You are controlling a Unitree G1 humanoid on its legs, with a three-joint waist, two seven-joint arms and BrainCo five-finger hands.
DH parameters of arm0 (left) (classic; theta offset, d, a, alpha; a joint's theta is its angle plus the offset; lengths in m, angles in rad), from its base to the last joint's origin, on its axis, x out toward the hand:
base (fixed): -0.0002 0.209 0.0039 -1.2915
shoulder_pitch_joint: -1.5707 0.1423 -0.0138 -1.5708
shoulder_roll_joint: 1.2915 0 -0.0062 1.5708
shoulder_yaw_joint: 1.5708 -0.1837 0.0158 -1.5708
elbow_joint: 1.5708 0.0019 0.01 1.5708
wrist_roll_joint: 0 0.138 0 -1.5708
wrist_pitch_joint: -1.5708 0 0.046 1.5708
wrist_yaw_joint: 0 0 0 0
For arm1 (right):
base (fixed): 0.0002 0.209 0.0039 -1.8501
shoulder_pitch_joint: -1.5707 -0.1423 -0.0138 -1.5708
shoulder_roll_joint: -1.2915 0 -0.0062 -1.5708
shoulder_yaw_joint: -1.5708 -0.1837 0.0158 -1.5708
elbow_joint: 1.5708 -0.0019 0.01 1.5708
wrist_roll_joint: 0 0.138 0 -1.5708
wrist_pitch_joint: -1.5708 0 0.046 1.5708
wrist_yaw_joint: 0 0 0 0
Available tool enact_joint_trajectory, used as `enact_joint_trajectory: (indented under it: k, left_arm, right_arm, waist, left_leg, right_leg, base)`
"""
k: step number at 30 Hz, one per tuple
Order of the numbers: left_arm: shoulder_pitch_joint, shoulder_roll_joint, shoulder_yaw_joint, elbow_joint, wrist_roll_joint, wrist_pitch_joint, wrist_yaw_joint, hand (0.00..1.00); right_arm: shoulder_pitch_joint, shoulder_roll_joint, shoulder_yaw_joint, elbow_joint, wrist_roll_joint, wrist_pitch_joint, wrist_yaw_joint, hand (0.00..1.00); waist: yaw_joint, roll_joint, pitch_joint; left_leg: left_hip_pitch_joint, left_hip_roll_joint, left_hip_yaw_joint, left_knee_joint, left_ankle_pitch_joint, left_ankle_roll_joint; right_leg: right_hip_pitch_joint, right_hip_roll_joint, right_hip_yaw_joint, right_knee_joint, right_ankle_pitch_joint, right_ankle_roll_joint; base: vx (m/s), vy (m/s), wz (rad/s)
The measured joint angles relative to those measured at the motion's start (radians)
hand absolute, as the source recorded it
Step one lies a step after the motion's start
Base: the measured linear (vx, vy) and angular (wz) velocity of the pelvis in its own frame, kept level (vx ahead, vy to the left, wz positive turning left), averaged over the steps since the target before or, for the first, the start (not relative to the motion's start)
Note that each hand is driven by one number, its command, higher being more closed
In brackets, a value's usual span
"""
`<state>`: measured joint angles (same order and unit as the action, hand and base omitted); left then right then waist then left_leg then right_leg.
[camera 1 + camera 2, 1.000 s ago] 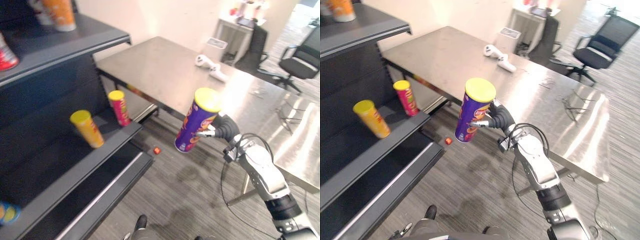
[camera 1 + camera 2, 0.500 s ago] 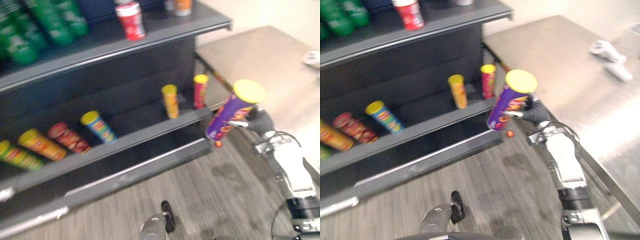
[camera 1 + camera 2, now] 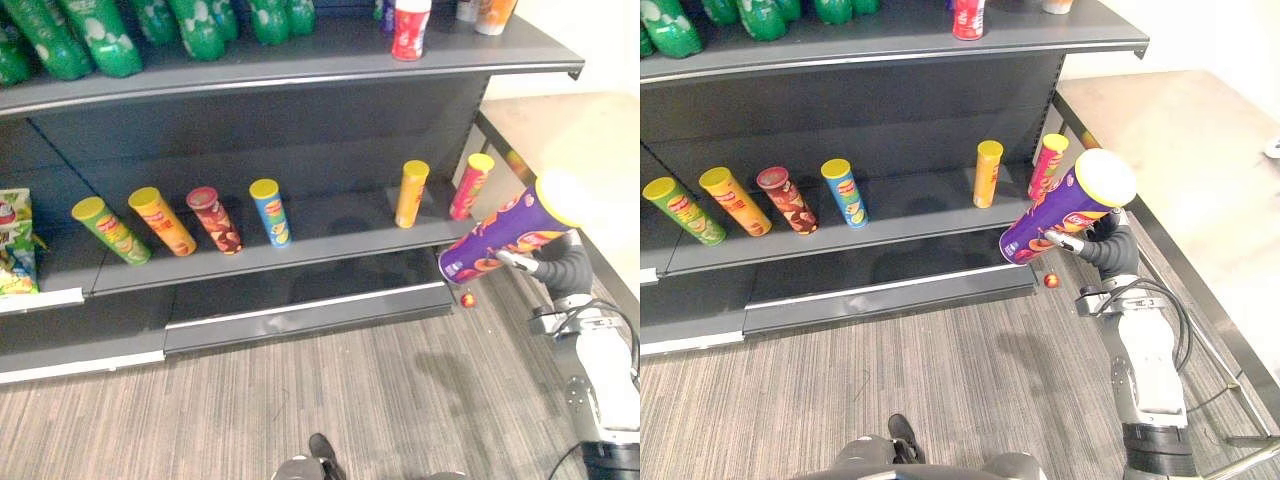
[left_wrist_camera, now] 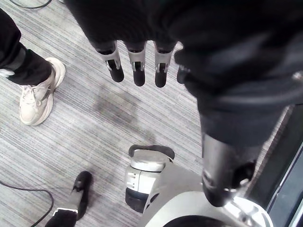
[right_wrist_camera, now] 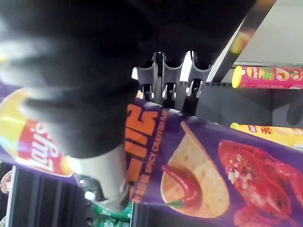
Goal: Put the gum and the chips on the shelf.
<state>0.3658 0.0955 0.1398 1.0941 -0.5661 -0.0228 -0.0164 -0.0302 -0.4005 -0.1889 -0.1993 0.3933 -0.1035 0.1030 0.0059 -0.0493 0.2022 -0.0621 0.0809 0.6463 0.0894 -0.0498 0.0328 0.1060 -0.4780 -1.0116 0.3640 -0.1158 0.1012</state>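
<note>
A purple chips can [image 3: 505, 238] with a yellow lid hangs tilted in front of the dark shelf's [image 3: 330, 232] right end, its base pointing at the middle board. My right hand [image 3: 1108, 245] is shut on it around its middle; in the right wrist view the fingers [image 5: 165, 78] and thumb curl round the purple can [image 5: 213, 165]. A small red object [image 3: 467, 298] lies on the floor under the can. My left hand [image 4: 137, 66] hangs over the floor with straight fingers and holds nothing.
Several chips cans stand on the middle board, among them an orange one [image 3: 410, 193] and a pink one [image 3: 470, 185] close to the held can. Green bottles [image 3: 90, 35] and a red can [image 3: 410, 28] fill the top board. A metal table [image 3: 1160, 130] stands right. A person's shoe [image 4: 35, 97] is nearby.
The camera has swung left, from the table to the whole shelf. My right hand still holds the purple can, now tilted further with its base toward the shelf.
</note>
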Motion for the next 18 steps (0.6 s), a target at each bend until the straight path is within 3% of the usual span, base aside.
enact_joint_trajectory:
  k: [1,2,3,4,12,18]
  left_arm:
    - [-0.003,0.001,-0.005,0.000,0.000,-0.001,0.000,0.00]
    - [-0.014,0.011,-0.008,0.008,0.000,-0.003,-0.002,0.00]
    - [-0.016,0.022,-0.004,0.007,-0.001,-0.003,-0.005,0.00]
    - [-0.014,0.024,0.007,0.005,-0.003,-0.004,-0.011,0.00]
    - [-0.046,0.025,0.024,-0.032,-0.021,-0.013,-0.050,0.00]
    - [-0.049,0.020,0.024,-0.085,-0.087,-0.013,-0.078,0.00]
  right_arm:
    - [0.000,0.000,-0.001,0.001,0.000,-0.003,-0.001,1.00]
    - [0.005,0.006,-0.002,0.003,0.000,-0.012,0.000,1.00]
    - [0.005,0.010,-0.005,0.003,0.000,-0.016,0.000,1.00]
    - [0.000,0.005,-0.012,0.004,0.000,-0.026,0.002,1.00]
    - [-0.052,0.016,-0.008,0.021,-0.004,-0.044,0.019,1.00]
    - [-0.138,0.009,0.003,0.021,-0.023,-0.075,0.087,1.00]
  waist:
    - [-0.001,0.003,0.003]
    - [-0.007,-0.023,0.009]
    - [-0.007,-0.027,0.014]
    - [0.002,0.003,0.021]
    - [0.002,-0.010,0.036]
    - [0.016,-0.011,0.053]
  left_leg:
    - [-0.004,0.005,0.019,-0.001,-0.006,-0.005]
    - [0.006,0.010,0.077,0.009,-0.033,-0.012]
    - [-0.013,0.034,0.091,0.085,-0.048,0.012]
    - [-0.025,0.073,0.077,0.140,-0.074,0.010]
    - [-0.059,0.057,0.059,0.140,-0.078,0.002]
    - [-0.094,0.082,0.035,0.219,-0.104,0.014]
  right_leg:
    - [-0.001,0.010,-0.005,-0.019,0.007,-0.004]
    - [-0.017,0.006,-0.013,-0.067,0.018,-0.006]
    - [-0.026,0.000,-0.008,-0.061,0.021,-0.009]
    - [-0.036,0.010,0.007,-0.029,0.023,-0.008]
    - [-0.076,0.011,0.037,-0.039,0.055,-0.015]
    - [-0.083,0.000,0.036,0.014,0.056,-0.012]
  base:
    - [-0.12,0.143,0.15]
    - [-0.09,0.104,0.13]
    - [-0.04,0.063,0.00]
    - [-0.03,0.056,-0.04]
    - [-0.04,0.055,0.03]
    - [0.02,-0.001,0.05]
